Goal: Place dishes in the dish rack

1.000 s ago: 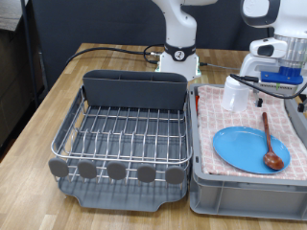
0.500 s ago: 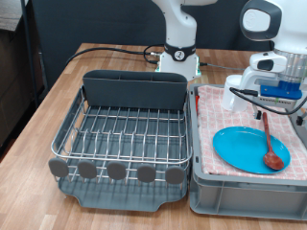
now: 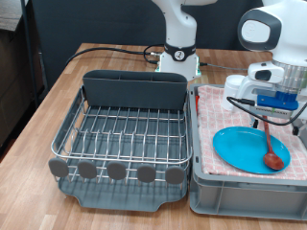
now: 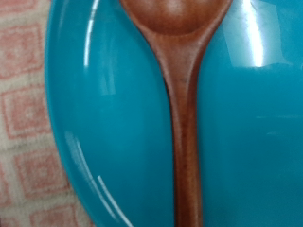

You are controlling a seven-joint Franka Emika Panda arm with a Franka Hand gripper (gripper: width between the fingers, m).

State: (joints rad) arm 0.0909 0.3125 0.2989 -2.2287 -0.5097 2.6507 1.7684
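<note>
Ext. view: dish rack (image 3: 120, 134) sits on the wooden tabletop (image 3: 58, 91) at the view's left, silver wire grid on a dark grey tray. A grey caddy (image 3: 132, 88) runs along its far edge and round grey discs (image 3: 116, 171) line the near edge. No dishes show in the rack.

Just beside it, at the view's right, is a grey bin (image 3: 240, 196) lined w/ pink checked cloth (image 3: 216, 120). The light-blue plate (image 3: 245, 149) lies flat on the cloth. The reddish-brown wooden spoon (image 3: 271, 146) rests on the plate, bowl toward the view's bottom, handle running up toward the arm's hand. The white cup (image 3: 237, 88) stands at the far end of the bin, partly hidden by the hand.

The gripper (image 3: 266, 113) hangs over the bin, above the upper end of the spoon handle, w/ the white and blue hand and black cables crowding round it. Fingers are too masked to read; can't tell how far apart they are or whether they touch the handle.

Wrist view: fingers don't show. The frame is filled by the plate (image 4: 104, 113) w/ the spoon (image 4: 182, 123) lying straight across it, plus a strip of cloth (image 4: 28, 132) at one edge.

Robot base (image 3: 177, 57) stands behind the rack, cables trailing across the tabletop. No readable writing or labels.
</note>
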